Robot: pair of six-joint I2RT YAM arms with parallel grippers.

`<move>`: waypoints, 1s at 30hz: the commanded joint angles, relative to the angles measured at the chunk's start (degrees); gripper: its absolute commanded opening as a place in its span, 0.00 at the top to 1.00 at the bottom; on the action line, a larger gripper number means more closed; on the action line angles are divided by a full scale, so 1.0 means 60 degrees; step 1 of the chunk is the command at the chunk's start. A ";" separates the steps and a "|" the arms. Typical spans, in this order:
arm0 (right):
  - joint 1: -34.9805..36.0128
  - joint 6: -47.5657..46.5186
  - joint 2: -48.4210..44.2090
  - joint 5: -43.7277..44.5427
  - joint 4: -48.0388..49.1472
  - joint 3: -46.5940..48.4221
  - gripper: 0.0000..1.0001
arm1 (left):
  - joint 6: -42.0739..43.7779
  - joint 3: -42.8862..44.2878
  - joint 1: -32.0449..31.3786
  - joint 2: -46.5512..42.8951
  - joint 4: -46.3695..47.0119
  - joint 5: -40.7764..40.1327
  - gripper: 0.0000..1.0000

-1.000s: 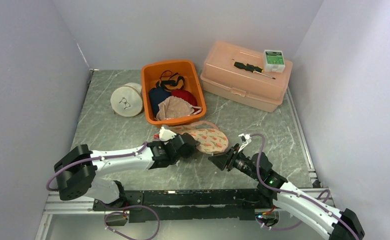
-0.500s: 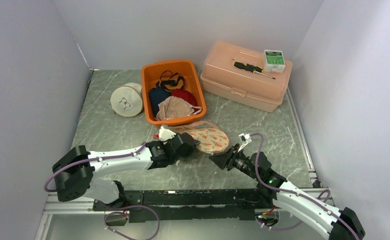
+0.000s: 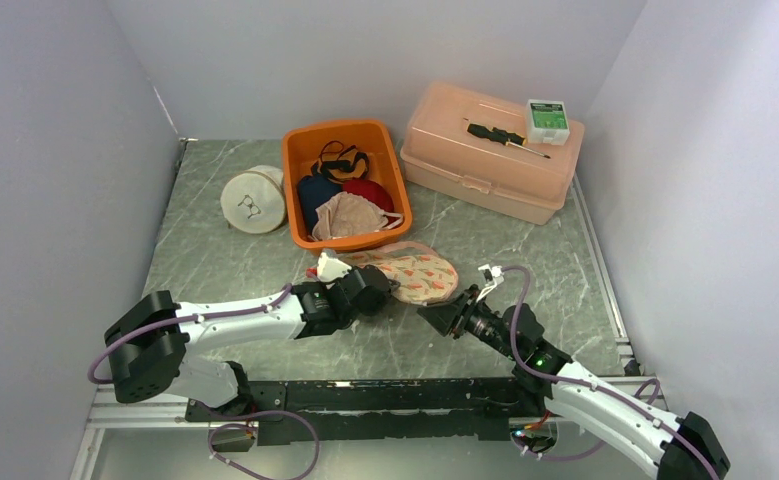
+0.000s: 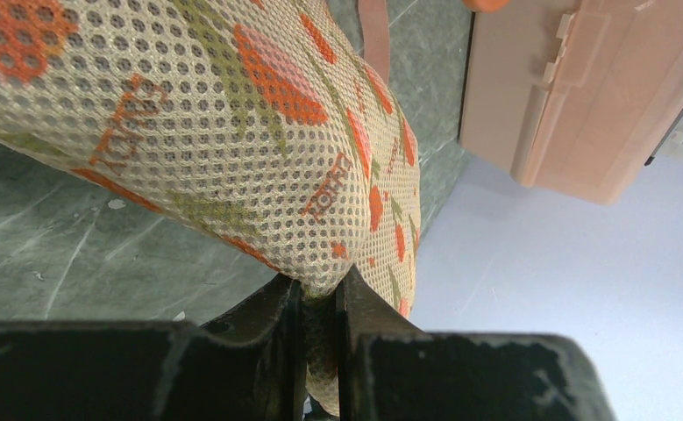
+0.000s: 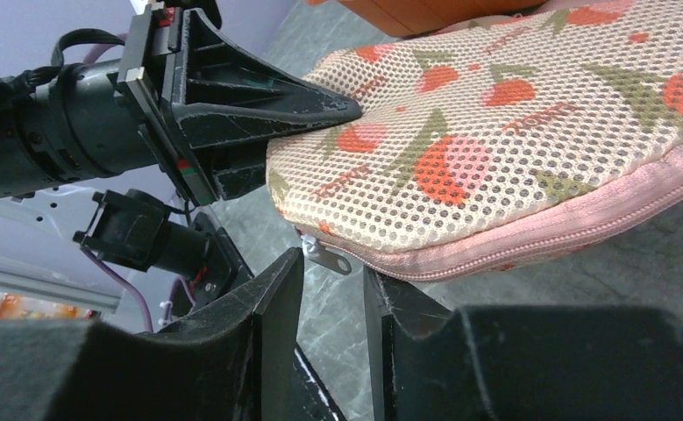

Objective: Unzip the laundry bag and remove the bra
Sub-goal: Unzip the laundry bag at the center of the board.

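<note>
I have my left gripper (image 4: 320, 294) pinching a fold of the strawberry-print mesh laundry bag (image 4: 232, 132). My right gripper (image 5: 330, 279) is narrowly open, the small metal zipper pull (image 5: 324, 255) at its tips, ungripped.

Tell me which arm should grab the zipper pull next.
Right. The zipper pull sits just ahead of the open right gripper, while the left gripper is pinching the laundry bag mesh, anchoring it.
</note>
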 commanded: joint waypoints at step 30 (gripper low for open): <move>0.0015 -0.0323 -0.0912 0.0725 -0.2188 -0.0186 1.00 | -0.0032 -0.0032 -0.0042 -0.0481 -0.0169 -0.0089 0.97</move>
